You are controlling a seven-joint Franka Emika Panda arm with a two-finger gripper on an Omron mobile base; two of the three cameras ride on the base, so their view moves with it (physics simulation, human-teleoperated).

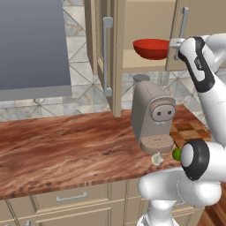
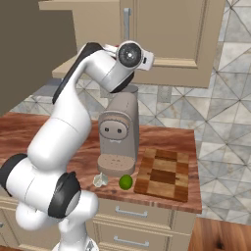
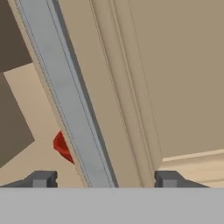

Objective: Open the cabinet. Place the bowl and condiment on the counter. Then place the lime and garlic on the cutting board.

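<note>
Cabinet (image 1: 145,26) door ajar, red bowl (image 1: 151,48) on its shelf: I see my gripper (image 3: 103,179) spread wide around the silver handle (image 3: 65,96), fingertips (image 3: 41,179) not yet clamped.

We see a beige coffee machine (image 1: 152,119) upright mid-worktop, grey range hood (image 1: 33,46) upper left, patterned tile wall (image 2: 230,93) behind, drawers (image 1: 70,197) w/ short handles below.

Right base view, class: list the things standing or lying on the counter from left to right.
Garlic → coffee machine → lime → cutting board.
</note>
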